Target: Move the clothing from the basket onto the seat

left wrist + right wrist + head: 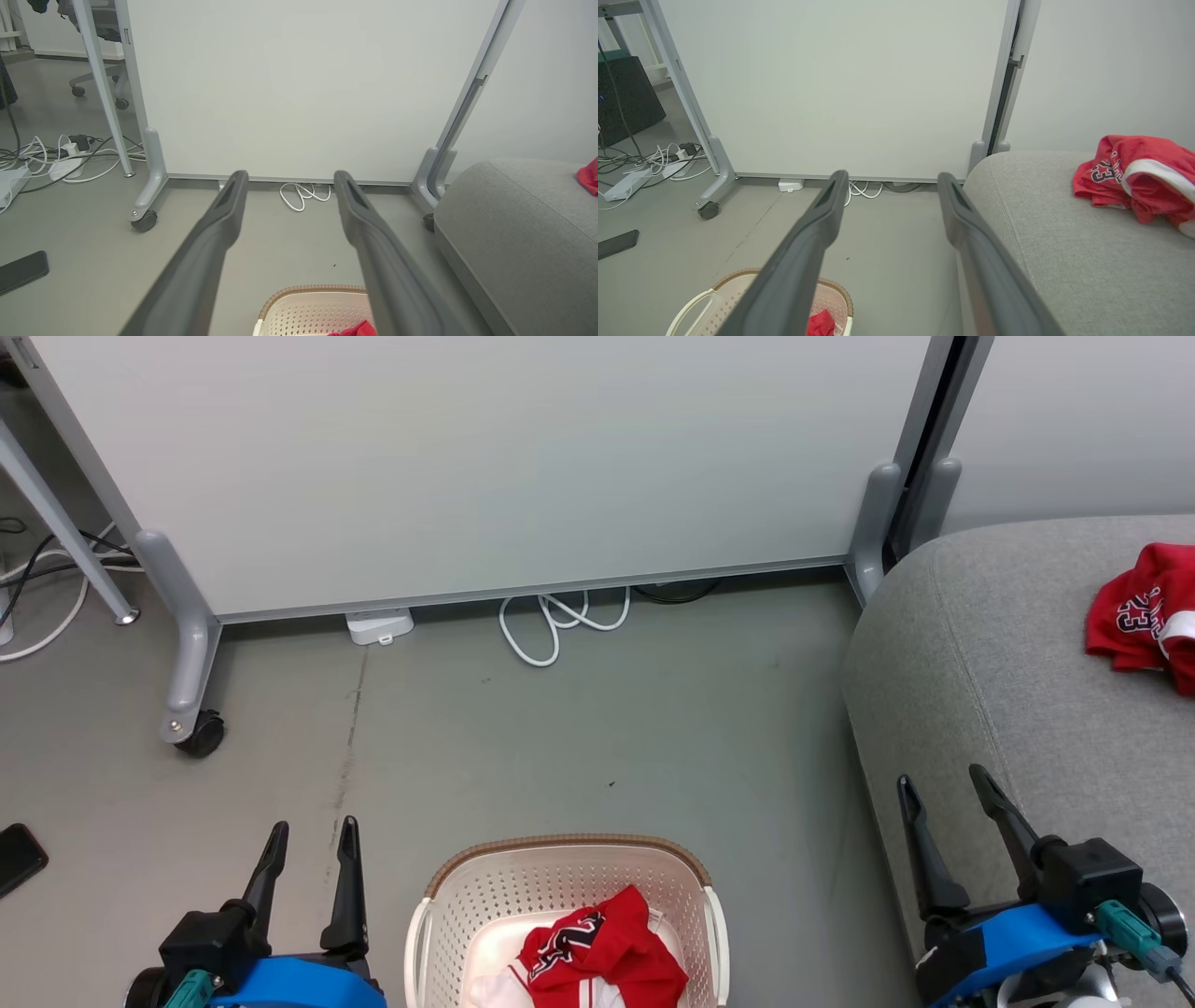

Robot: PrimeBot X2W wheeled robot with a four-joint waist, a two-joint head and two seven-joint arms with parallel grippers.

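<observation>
The right wrist view is showing the red garment (1134, 182) on the seat (1064, 242) almost whole, while the left wrist view is catching just its red edge. The left gripper (315, 824) and the right gripper (941, 777) are both hovering with fingers spread, holding nothing. The other red garment (602, 947) is lying in the basket (560, 845), between the 2 grippers and nearer the left one.

An office-like workroom is shown: a wheeled partition panel (485, 467) is set on a grey floor (579, 737), with a power strip (379, 625) and loose cables (560, 621) strewn beneath it.
</observation>
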